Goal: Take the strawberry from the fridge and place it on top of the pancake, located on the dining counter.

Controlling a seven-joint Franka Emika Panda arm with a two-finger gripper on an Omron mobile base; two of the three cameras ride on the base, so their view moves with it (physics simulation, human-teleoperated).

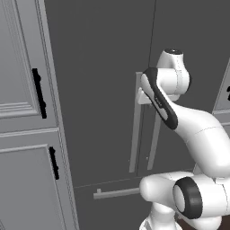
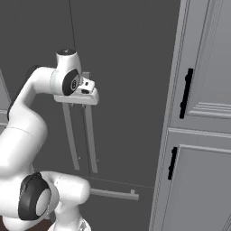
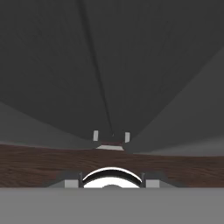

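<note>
so the gripper (image 2: 85, 97) sits empty in front of the fridge (image 1: 99, 67) door's bar handles (image 2: 90, 135), which run straight down toward 6 o'clock.

White arm (image 1: 197, 134) raised, elbow bent, hand level, jaws open

The fridge (image 1: 103, 90) has matt, smooth dark grey doors with a flat painted look and no gloss. Its bar handles (image 1: 134, 130) are pale grey, satin like brushed metal. The cabinets (image 2: 203, 135) beside it are matt light grey panelling with small black handles (image 2: 186, 92), dull-finished. The floor (image 3: 43, 168) looks like dark brown wood with a faint grain.
</note>
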